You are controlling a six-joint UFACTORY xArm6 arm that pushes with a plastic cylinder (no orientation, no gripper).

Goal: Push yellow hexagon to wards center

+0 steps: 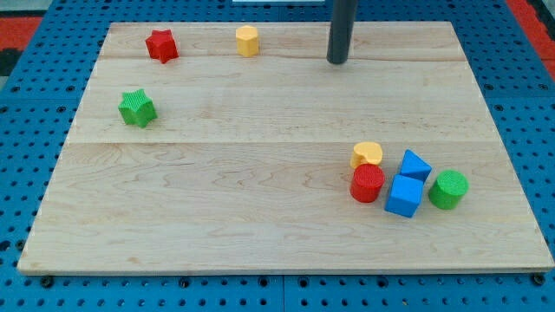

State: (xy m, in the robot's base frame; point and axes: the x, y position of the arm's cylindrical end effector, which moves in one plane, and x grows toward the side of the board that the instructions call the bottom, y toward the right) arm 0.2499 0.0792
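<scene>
The yellow hexagon (247,41) stands near the top edge of the wooden board (217,199), left of centre. My tip (337,61) is at the end of the dark rod, to the right of the hexagon and well apart from it, near the board's top edge. Nothing touches the tip.
A red star (161,45) lies left of the hexagon. A green star (137,107) lies at the left. At the lower right sit a yellow heart-like block (368,153), a red cylinder (367,183), a blue triangular block (414,164), a blue cube (404,195) and a green cylinder (448,189).
</scene>
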